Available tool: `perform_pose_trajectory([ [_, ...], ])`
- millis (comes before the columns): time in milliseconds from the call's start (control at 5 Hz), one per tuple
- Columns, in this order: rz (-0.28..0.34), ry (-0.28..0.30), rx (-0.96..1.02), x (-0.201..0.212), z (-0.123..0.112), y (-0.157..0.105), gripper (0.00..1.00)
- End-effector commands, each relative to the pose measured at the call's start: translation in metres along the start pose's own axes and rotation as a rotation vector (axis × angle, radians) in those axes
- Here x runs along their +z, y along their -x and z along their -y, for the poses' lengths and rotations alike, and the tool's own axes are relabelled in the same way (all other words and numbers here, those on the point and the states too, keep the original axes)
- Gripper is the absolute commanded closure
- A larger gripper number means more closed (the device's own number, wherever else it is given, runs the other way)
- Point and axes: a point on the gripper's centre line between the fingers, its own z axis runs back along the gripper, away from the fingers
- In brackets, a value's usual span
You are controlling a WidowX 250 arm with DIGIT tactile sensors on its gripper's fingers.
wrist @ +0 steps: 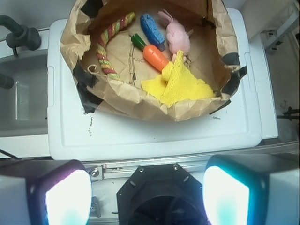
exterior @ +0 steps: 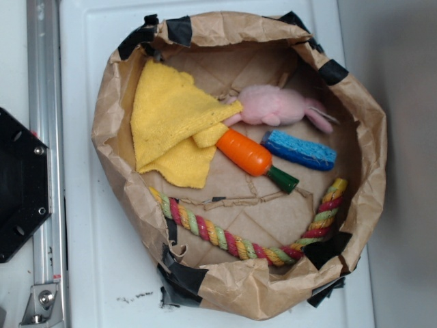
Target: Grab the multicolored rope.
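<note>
Gripper spread wide, short of the bag

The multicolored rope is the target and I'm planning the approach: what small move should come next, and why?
Probably move forward over the paper bag toward the multicolored rope. In the wrist view the fingers sit apart, well short of the bag, and the rope curves along the bag's inner wall, uncovered by the other toys.

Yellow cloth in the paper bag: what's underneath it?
The yellow cloth drapes over the top end of the orange carrot toy; the carrot's body and green tip stick out. The multicolored rope lies apart, uncovered. Anything else beneath the cloth is hidden.
</note>
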Motion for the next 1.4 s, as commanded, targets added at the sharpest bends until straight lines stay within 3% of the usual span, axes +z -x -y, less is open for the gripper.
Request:
perform_pose_trajectory([
  [0, 0.000, 0.000, 0.000, 0.000, 0.000, 0.000, 0.00],
  [200, 0.098, 0.026, 0.051, -0.026, -0.003, -0.038, 0.00],
  [600, 0.189, -0.017, 0.148, -0.079, -0.024, -0.100, 0.00],
  [800, 0.204, -0.032, 0.131, -0.115, -0.021, -0.122, 0.00],
  [1000, 0.162, -0.077, 0.100, -0.151, -0.012, -0.142, 0.00],
  [1200, 0.175, -0.029, 0.032, -0.173, 0.003, -0.160, 0.00],
])
